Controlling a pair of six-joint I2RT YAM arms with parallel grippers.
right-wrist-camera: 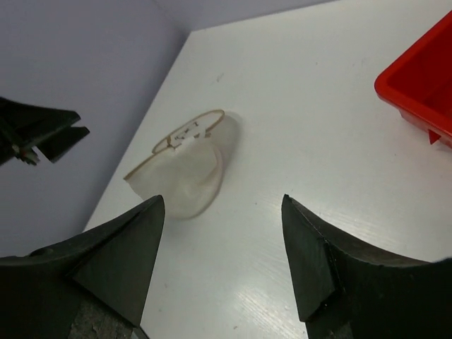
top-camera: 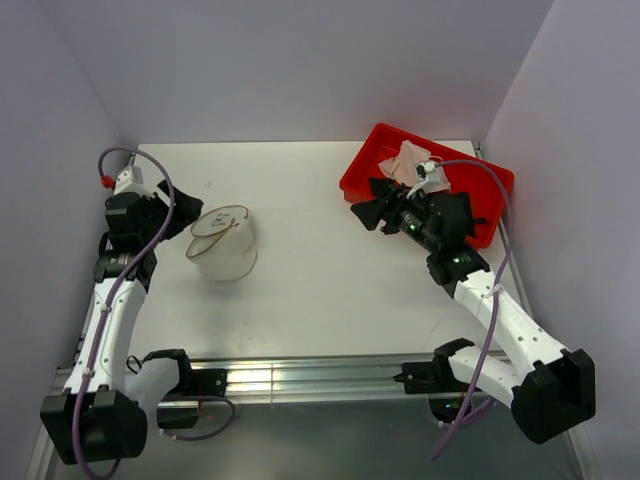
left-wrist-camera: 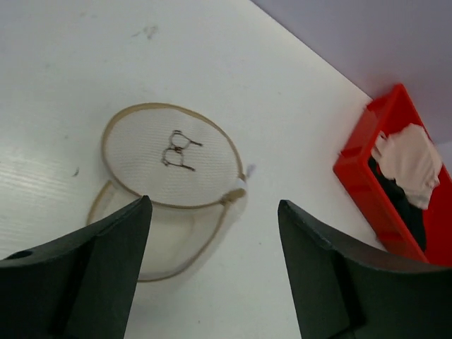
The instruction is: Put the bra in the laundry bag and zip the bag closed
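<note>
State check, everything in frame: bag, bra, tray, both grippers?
laundry bag: on the table, looks unzipped, no bra inside
bra: crumpled in the red tray, not gripped
red tray: far right of the table, holding the bra
left gripper: jaws open, empty
right gripper: jaws open, empty

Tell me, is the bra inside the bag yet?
Not yet. The bra lies in the red tray, apart from the mesh bag on the table.
</note>
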